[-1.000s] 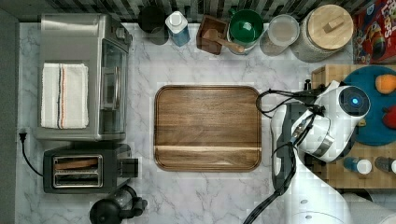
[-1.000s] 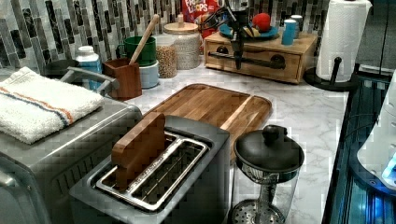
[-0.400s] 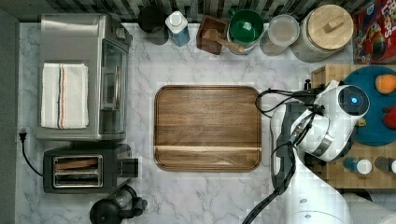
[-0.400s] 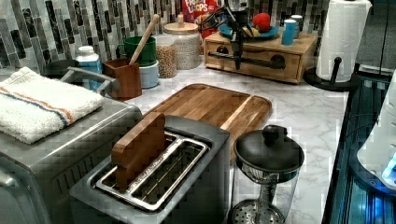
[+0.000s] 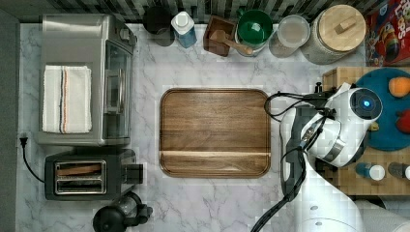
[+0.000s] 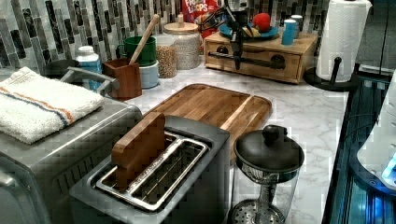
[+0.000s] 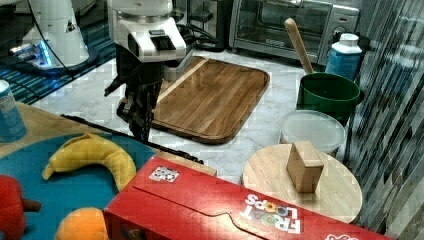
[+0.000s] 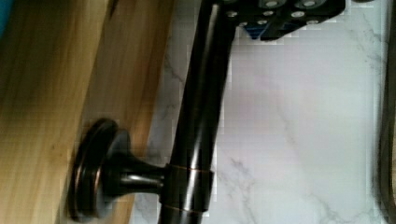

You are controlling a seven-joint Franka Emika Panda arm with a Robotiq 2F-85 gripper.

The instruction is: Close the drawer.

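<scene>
The drawer sits in a small light-wood box at the counter's far end in the left view, its front about flush with the box. A thin black bar handle runs across that front. My gripper hangs fingers-down right at the handle, shut with nothing between the fingers. From the right view, the gripper tapers to a narrow tip touching the black bar handle. In the wrist view the handle and its round mount stand off the wooden front, with the gripper beside the bar.
A blue plate with fruit, a banana and small bottles rest on the box's top. A brown wooden tray lies mid-counter. A cereal box, jars and a green cup line the back. A toaster and oven stand opposite.
</scene>
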